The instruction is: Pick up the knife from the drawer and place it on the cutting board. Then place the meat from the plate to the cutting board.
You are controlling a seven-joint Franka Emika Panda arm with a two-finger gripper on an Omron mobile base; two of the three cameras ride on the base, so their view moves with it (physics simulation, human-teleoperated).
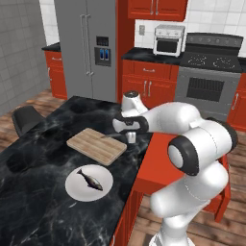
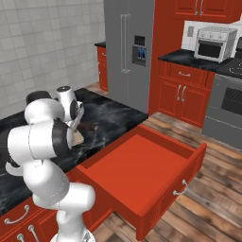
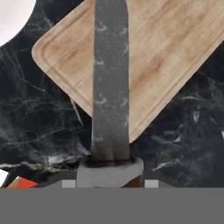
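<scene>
While its handle stays hidden, the end effector [image 1: 126,136] grips the knife [image 3: 110,87] over the cutting board [image 1: 96,145].

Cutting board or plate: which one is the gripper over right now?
The cutting board; the gripper holds the knife above its edge. The plate lies nearer the camera.

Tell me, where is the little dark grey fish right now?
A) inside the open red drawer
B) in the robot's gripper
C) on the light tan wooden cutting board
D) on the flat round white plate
D: the small dark grey fish lies on the flat round white plate on the black counter, apart from the light tan wooden cutting board, while the gripper holds the slim knife over that board.
</scene>
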